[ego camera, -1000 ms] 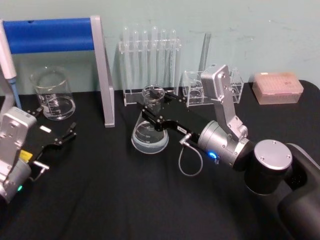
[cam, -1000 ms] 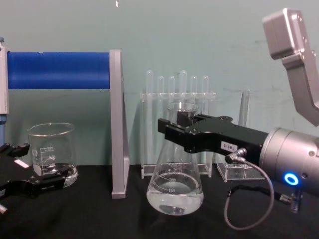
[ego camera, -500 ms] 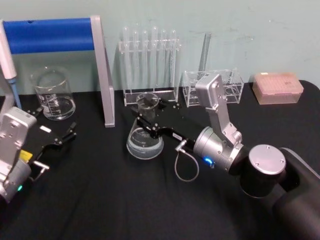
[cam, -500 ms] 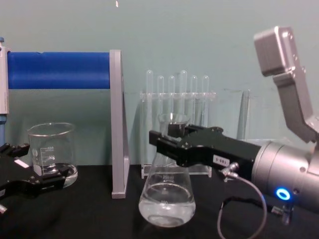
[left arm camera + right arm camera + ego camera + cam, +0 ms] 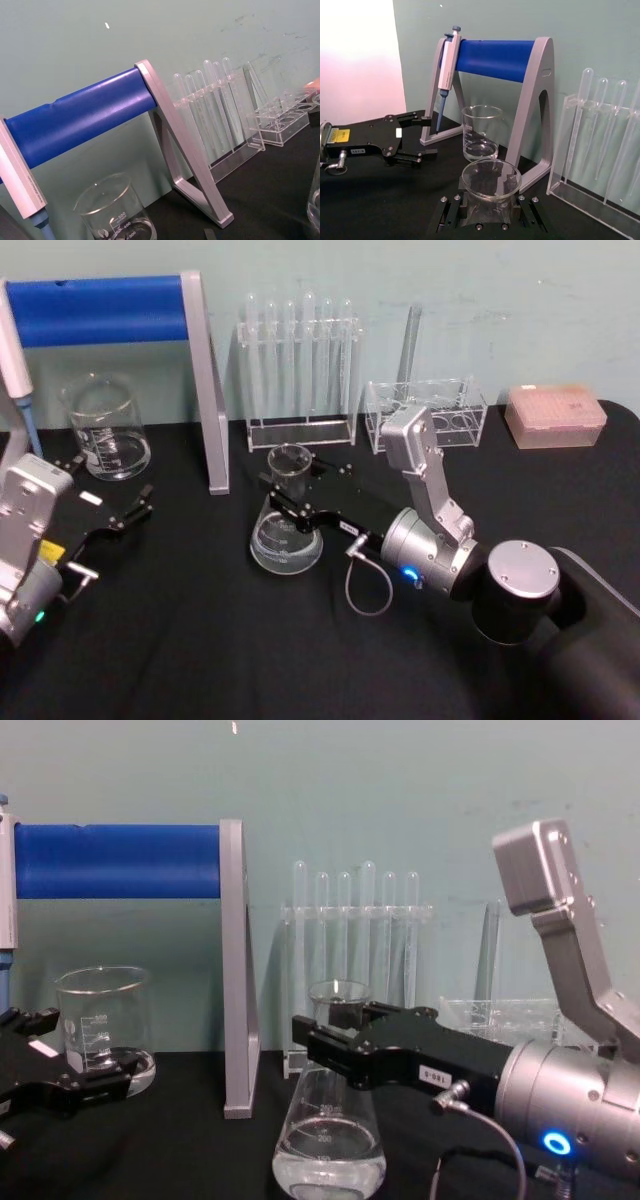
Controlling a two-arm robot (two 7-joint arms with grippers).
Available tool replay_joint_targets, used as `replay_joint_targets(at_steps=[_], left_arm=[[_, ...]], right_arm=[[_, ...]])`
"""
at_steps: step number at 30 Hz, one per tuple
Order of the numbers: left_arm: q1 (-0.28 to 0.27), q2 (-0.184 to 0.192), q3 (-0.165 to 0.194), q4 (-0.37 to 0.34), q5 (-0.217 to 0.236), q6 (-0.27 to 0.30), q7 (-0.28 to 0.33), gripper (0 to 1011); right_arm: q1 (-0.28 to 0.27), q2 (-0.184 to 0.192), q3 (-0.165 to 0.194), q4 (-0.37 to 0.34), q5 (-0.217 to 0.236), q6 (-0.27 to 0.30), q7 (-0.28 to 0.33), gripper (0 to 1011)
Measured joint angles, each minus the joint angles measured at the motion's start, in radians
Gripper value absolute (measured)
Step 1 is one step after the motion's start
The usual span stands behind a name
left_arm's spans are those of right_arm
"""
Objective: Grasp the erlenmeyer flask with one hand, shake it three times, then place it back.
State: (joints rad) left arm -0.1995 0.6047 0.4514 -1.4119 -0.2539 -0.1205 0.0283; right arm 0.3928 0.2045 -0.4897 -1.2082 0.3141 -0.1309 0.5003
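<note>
Erlenmeyer flask (image 5: pixel 285 540) clamped at the neck by the right gripper (image 5: pixel 293 490); left gripper (image 5: pixel 118 518) idle, jaws apart, at 9 o'clock. Risk: vigorous shaking could slosh liquid (image 5: pixel 328 1170) out or strike the test-tube rack (image 5: pixel 298 380) at 12 o'clock.

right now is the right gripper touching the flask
Touching. The right wrist view shows the right gripper closed on the flask, its fingers pressed against both sides of the neck just under the rim, with no gap.

Head looks down; chest level; both share flask (image 5: pixel 284 542).
</note>
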Motion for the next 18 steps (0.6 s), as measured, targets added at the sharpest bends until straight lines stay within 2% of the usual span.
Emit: replay_joint_targets(at_steps=[18], left_arm=[[0.000, 0.000, 0.000, 0.000, 0.000, 0.000, 0.000, 1001]], right_arm=[[-0.001, 0.002, -0.012, 0.009, -0.015, 0.015, 0.001, 450]])
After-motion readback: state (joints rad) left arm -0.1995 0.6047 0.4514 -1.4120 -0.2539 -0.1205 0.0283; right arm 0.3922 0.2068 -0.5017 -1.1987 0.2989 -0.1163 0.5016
